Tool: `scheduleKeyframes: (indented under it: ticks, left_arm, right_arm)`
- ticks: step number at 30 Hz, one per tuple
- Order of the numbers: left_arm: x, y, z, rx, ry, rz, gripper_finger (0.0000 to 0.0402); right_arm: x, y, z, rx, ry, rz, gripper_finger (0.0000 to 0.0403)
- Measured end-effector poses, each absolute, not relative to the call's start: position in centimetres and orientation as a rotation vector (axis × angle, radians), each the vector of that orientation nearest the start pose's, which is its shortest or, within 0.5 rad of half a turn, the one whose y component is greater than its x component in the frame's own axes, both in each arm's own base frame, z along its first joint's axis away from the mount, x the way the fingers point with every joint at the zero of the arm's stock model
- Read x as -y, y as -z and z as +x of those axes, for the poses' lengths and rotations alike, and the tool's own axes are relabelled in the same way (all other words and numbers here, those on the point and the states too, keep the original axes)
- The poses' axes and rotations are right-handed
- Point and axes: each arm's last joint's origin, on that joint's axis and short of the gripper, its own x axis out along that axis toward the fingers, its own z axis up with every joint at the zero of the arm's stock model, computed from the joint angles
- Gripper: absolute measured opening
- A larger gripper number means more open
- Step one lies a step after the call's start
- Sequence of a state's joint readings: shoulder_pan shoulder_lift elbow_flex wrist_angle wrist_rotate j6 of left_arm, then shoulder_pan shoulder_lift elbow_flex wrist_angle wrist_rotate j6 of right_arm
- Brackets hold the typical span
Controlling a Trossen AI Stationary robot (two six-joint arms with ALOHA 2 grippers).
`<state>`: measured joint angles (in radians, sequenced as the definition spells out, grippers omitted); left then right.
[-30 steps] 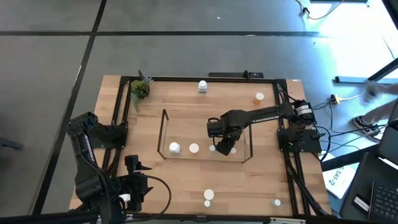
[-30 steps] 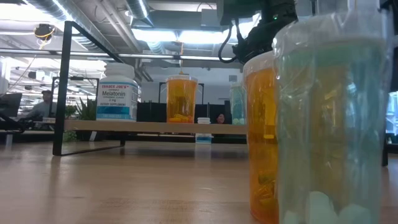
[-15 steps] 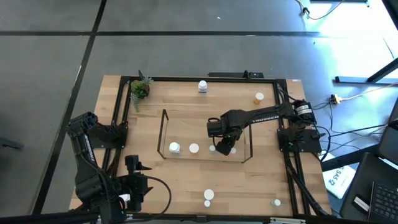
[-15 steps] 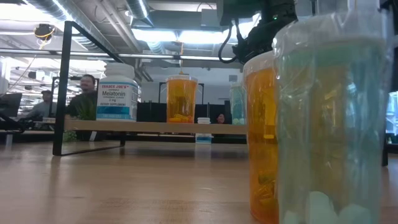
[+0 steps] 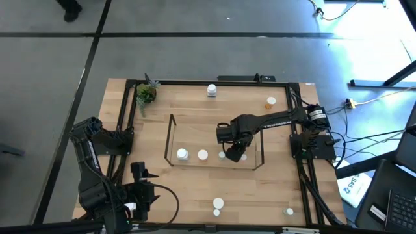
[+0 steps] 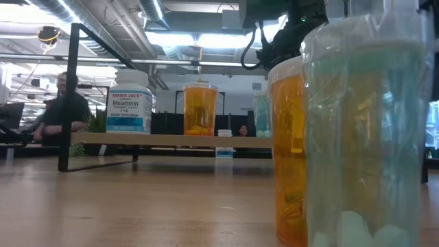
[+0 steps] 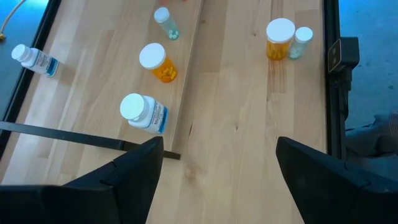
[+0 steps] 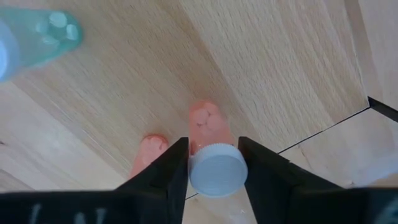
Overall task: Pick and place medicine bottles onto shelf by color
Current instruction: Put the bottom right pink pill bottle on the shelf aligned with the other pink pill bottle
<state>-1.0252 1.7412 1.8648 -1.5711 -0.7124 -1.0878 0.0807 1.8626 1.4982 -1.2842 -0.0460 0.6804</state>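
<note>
Right gripper [image 8: 212, 169] was clamped on the tiny pink bottle [image 8: 208, 134] at its cap; looked light, rigid, slippery plastic; left gripper [image 7: 217, 163] sat wide apart.

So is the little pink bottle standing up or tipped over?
Standing up. In the right wrist view the pink bottle shows its white cap on top, between the right gripper jaws, over the shelf.

shelf [image 5: 195, 140] back open, bottles [image 5: 192, 155] crowd front
</note>
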Motion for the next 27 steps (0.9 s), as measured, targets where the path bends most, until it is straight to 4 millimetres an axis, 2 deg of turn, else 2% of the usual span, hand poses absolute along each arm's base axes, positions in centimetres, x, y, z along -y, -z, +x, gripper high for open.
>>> scheduleKeyframes:
  ticks: [5,16,27]
  left_arm:
    - [25.65,-36.44,17.79,-0.884,-0.252,0.103,0.0306]
    - [25.71,-36.35,17.7,-0.928,-0.234,0.087,0.0306]
    - [25.71,-36.35,17.71,-0.928,-0.234,0.087,0.0306]
  right_arm:
    - [-2.86,-22.87,33.75,-1.606,0.481,0.502,0.0139]
    - [-2.86,-22.87,33.68,-1.613,0.484,0.5,0.0189]
    - [-2.85,-22.87,33.65,-1.62,0.464,0.478,0.0192]
